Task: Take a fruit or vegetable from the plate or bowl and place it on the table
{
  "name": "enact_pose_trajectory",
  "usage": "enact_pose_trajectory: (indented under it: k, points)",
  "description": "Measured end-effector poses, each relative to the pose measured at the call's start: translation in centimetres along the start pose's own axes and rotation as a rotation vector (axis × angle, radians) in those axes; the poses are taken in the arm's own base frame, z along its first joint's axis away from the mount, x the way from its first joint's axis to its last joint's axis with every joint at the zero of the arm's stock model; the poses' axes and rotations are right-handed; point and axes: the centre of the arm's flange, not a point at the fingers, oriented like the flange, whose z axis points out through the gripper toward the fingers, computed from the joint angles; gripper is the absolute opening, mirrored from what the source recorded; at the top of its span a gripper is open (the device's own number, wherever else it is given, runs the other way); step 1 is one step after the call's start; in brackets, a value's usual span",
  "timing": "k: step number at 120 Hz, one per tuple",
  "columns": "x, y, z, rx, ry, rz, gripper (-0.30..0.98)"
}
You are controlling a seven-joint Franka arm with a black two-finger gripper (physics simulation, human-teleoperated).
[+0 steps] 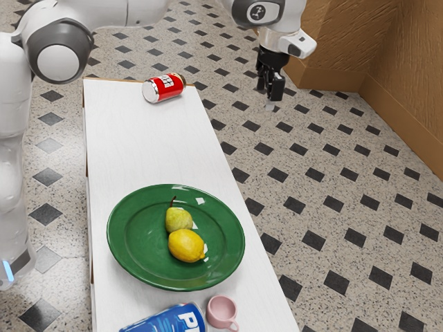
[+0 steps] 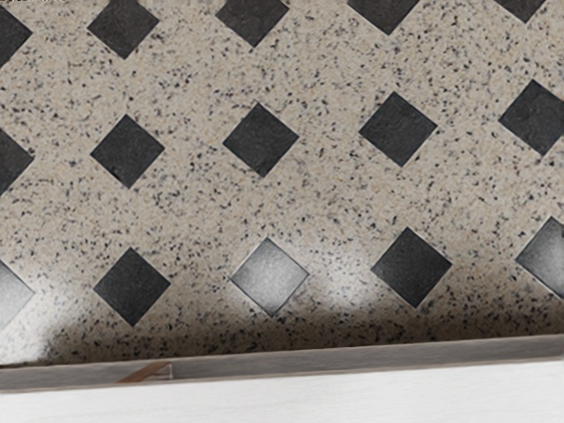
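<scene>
High, slanted exterior view from beside the arm (image 1: 59, 52); closer downward wrist view; probable overlap: table edge (image 2: 308, 361), floor (image 2: 335, 194).

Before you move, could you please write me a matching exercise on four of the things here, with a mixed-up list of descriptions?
1. Pear
2. Red can
3. Cup
4. Plate

A. Pink, beside the blue can
B. Green, holding two fruits
C. On its side, near the end of the table
D. Next to the lemon, with a dark stem

Pairs: 1-D, 2-C, 3-A, 4-B
</scene>
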Motion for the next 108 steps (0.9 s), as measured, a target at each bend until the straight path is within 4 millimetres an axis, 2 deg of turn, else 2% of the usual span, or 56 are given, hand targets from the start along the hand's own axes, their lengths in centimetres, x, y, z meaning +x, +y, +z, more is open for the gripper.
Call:
enact_pose_trajectory:
  k: [31,38,44,49,53,57,63,68,74,81,85,88,92,101,108]
  points:
    - [0.0,-0.3,0.0,-0.007,0.002,0.014,0.69]
    - [-0.5,-2.0,0.1,-0.029,-0.001,-0.019,0.69]
    - [-1.5,-3.1,-1.1,-0.048,0.003,-0.033,0.69]
    - [-1.7,-2.0,-1.8,-0.067,0.007,0.002,0.69]
    - [-1.5,0.5,-2.2,-0.084,0.008,0.065,0.69]
    - [-1.2,4.2,-2.4,-0.099,0.005,0.149,0.69]
    - [-1.2,10.9,-2.4,-0.106,-0.01,0.297,0.69]
    - [-2.1,16.8,-2.5,-0.1,-0.022,0.426,0.69]
    - [-4.7,22.7,-2.8,-0.074,-0.03,0.556,0.69]
    - [-8.1,29.0,-1.8,-0.05,-0.052,0.7,0.69]
    - [-10.5,32.0,-1.3,-0.034,-0.058,0.776,0.68]
    - [-11.8,33.4,-1.1,-0.027,-0.058,0.816,0.68]
    - [-12.1,32.6,-0.5,-0.016,-0.062,0.815,0.68]
    - [-11.2,25.8,0.7,0.017,-0.065,0.703,0.68]
    - [-11.3,24.4,0.7,0.03,-0.046,0.695,0.68]
